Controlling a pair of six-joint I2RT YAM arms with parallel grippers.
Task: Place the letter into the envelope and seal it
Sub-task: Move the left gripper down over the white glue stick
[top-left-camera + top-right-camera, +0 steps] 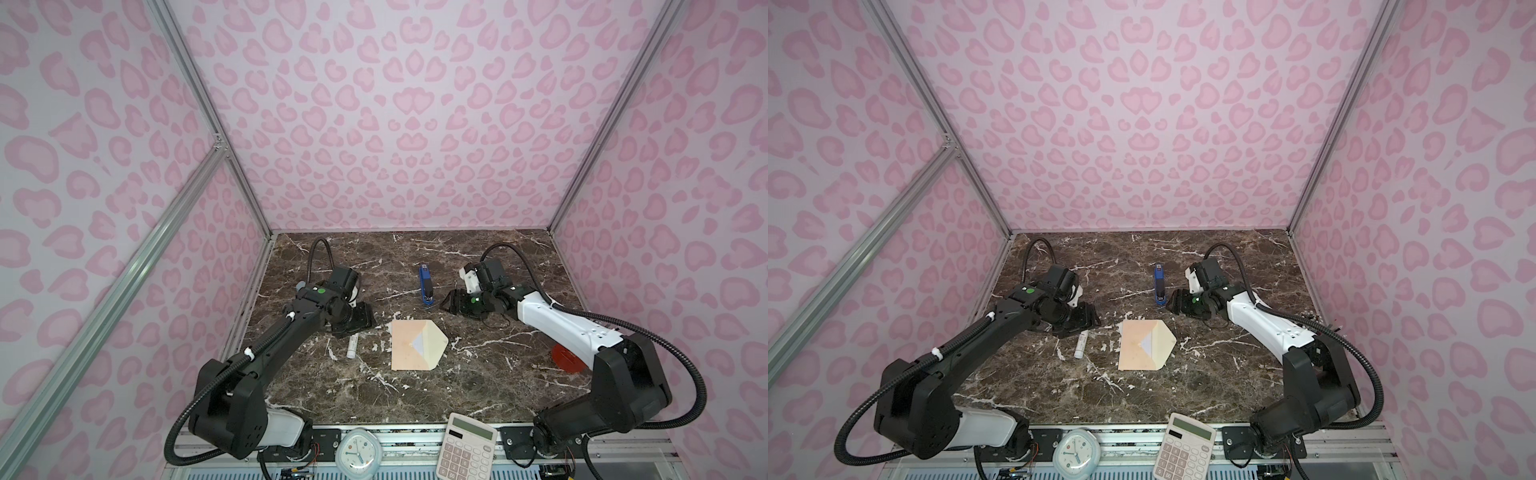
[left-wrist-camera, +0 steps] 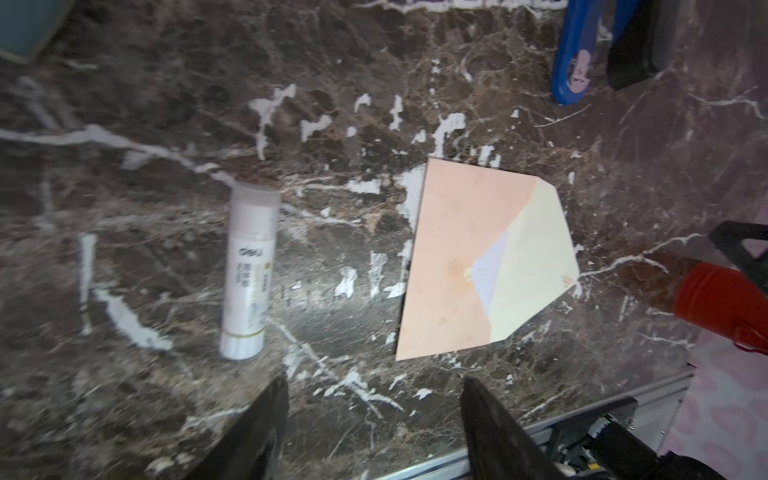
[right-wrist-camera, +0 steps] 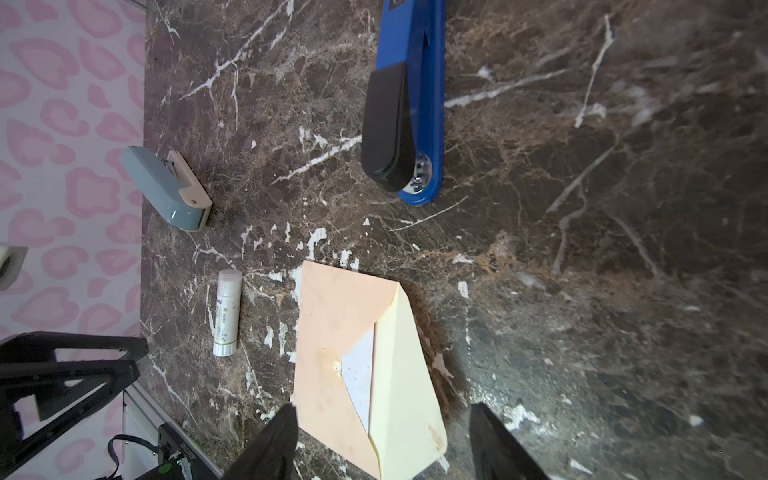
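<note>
the envelope (image 1: 409, 347) lies flat in the middle of the table (image 1: 478, 395) in both top views. its flap is folded open toward the right of the frame, cream side up. the letter (image 3: 359, 370) looks tucked inside, with only a pale triangle of it showing at the mouth.

the left gripper (image 2: 374, 384) has its jaws spread and nothing between them. it sits left of the envelope, near the glue stick (image 2: 249, 270). the right gripper (image 3: 384, 409) is spread and empty too, up right of the envelope and near the blue stapler (image 1: 424, 286).

so sealing is what's left imo, and i see 3 ways it goes bad:

1. the stick is round and lying on its side, so a sloppy pinch probably rolls it away.
2. the marble looks slick, so pushing the flap over with nothing pinning the envelope could just slide the whole thing.
3. that peeking bit of letter could catch in the fold or get glued to the flap.

also, a wide swing from the right arm might clip the stapler.
</note>
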